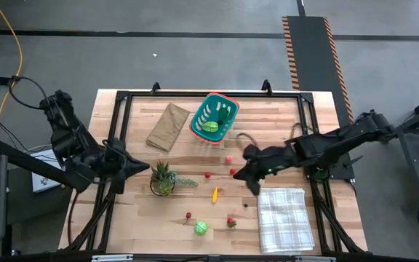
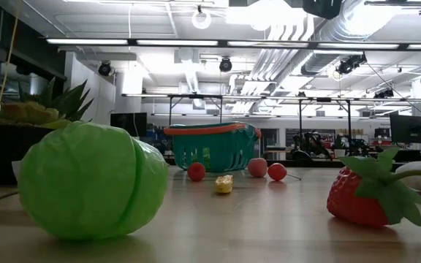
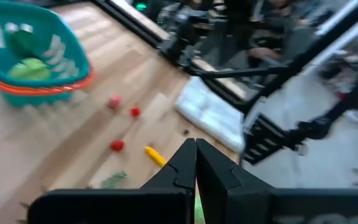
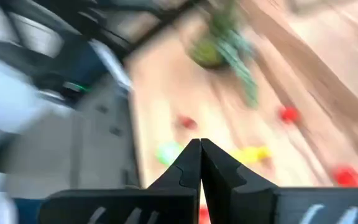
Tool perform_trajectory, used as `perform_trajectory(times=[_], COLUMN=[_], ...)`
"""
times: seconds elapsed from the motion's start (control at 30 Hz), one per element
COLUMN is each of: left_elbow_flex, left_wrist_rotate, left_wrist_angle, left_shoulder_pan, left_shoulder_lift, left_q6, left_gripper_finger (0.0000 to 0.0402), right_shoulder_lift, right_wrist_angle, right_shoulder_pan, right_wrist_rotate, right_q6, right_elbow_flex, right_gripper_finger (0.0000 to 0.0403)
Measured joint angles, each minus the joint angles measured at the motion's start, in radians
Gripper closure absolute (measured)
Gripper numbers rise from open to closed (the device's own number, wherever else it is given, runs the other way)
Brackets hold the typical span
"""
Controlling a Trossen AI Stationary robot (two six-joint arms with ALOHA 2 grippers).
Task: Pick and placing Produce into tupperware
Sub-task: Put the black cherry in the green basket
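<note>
Basket: teal basket (image 1: 213, 118) with an orange rim, at the far middle of the table (image 1: 195, 196), green pieces inside.
Loose produce: green ball (image 1: 201, 228), strawberry (image 1: 231, 221) near edge; yellow piece (image 1: 214, 193), red balls mid-table.
Left gripper (image 1: 145, 168): closed, empty, beside the potted plant (image 1: 163, 178).
Right gripper (image 1: 236, 177): closed, empty, near the red balls.

Bright overhead strip lights, glare above; both wrist views motion-blurred.

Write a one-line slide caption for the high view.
Both grippers shut and empty: left gripper by the potted plant, right gripper near scattered produce; teal basket already holds green pieces.
</note>
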Motion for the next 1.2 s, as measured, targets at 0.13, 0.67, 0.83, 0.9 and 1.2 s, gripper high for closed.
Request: perform_trajectory(times=[0.13,0.67,0.83,0.9,1.2], left_elbow_flex=[-0.143,-0.332,-0.332,-0.332,-0.332], left_wrist_rotate=[0.0,0.115,0.106,0.104,0.095], left_wrist_angle=[0.169,0.484,0.484,0.484,0.485], left_shoulder_pan=[-0.043,-0.059,-0.058,-0.059,-0.059], left_shoulder_lift=[-0.111,-0.308,-0.317,-0.317,-0.317], left_q6=[0.063,0.396,0.445,0.445,0.433], left_gripper_finger=[0.0402,0.0402,0.0402,0.0402,0.0401], right_shoulder_lift=[0.122,0.362,0.398,0.403,0.405], right_wrist_angle=[-0.31,-0.727,-0.645,-0.596,-0.566], right_shoulder_pan=[0.0,0.1,0.126,0.156,0.362], right_wrist_rotate=[0.053,-0.184,-0.219,-0.17,0.242], right_q6=[0.119,0.856,0.955,0.985,1.212], right_elbow_flex=[0.194,0.345,0.345,0.345,0.345], right_gripper_finger=[0.0403,0.0403,0.0403,0.0403,0.0403])
